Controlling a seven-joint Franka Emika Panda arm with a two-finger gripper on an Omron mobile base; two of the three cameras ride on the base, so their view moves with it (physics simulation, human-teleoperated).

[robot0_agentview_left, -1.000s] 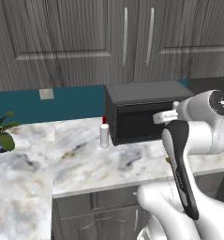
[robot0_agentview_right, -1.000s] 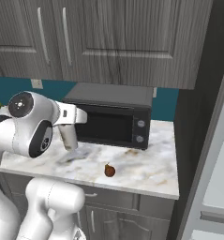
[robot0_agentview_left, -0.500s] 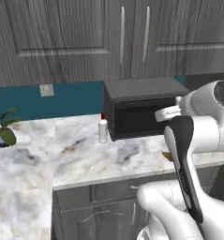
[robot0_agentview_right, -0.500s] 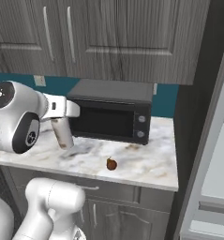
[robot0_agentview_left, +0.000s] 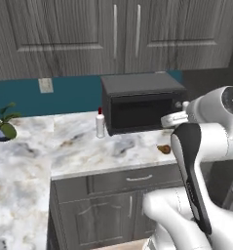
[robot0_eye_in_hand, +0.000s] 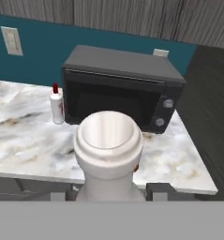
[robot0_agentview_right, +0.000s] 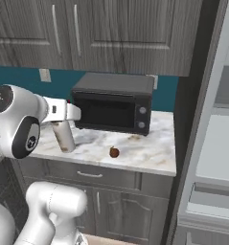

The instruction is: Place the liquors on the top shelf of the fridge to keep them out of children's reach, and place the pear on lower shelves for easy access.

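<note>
Fingers (robot0_eye_in_hand: 109,190) hold the pale liquor bottle (robot0_eye_in_hand: 108,154), spread wide around its body; in the hand view the bottle's round top stands straight up between the two tips and hides most of what lies directly ahead of them. In the right base view the same bottle (robot0_agentview_right: 63,136) hangs below the hand, above the near part of the marble bench (robot0_agentview_right: 149,155).

Beyond the fingers, on the bench, sits the black microwave (robot0_eye_in_hand: 120,86), its door facing them. Just beside the microwave, to the left of the fingers in the hand view, stands the white liquor bottle with the red cap (robot0_eye_in_hand: 56,106), upright and well apart from the held bottle; the left base view shows it (robot0_agentview_left: 100,124) at the microwave's left front corner.

The pear (robot0_agentview_right: 114,152) lies on the bench in front of the microwave, past the fingers and to their right in the right base view; in the left base view it (robot0_agentview_left: 164,149) peeks out beside the arm.

The fridge (robot0_agentview_right: 209,143) stands open far to the right of the fingers, past the end of the bench, with its pale interior shelf (robot0_agentview_right: 216,148) and drawer front (robot0_agentview_right: 212,198) visible. A potted plant (robot0_agentview_left: 3,126) rests on the bench far to the left.
</note>
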